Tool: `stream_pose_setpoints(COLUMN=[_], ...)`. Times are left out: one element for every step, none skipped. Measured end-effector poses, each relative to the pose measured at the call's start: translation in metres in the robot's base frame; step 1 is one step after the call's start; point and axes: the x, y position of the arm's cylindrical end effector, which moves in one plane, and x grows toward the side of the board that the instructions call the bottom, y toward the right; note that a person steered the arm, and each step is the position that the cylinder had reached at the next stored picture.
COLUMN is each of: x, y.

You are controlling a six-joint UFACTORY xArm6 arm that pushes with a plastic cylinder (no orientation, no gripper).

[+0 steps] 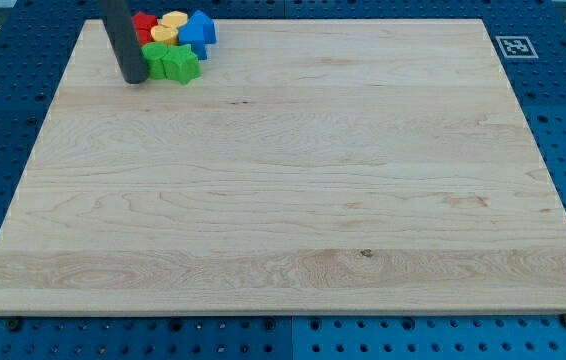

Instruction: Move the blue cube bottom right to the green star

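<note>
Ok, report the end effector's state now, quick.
No gripper: the end effector is a straight dark rod holding nothing. My tip rests on the wooden board, at the left edge of the block cluster, beside the green blocks.

The rod (123,35) runs off the view's top and hides part of a green block (155,58), while the packed red (143,22) and yellow (173,22) blocks' shapes stay unclear.
</note>
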Motion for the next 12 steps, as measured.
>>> stream_pose_setpoints(x=[0.0,0.013,0.048,0.049,0.034,-0.033,-0.119,-0.123,-0.123,-0.095,-0.061,-0.036], y=[0.0,0.0,-0.017,-0.079,-0.105,-0.105,-0.105,-0.101,-0.051,0.019,0.078,0.103])
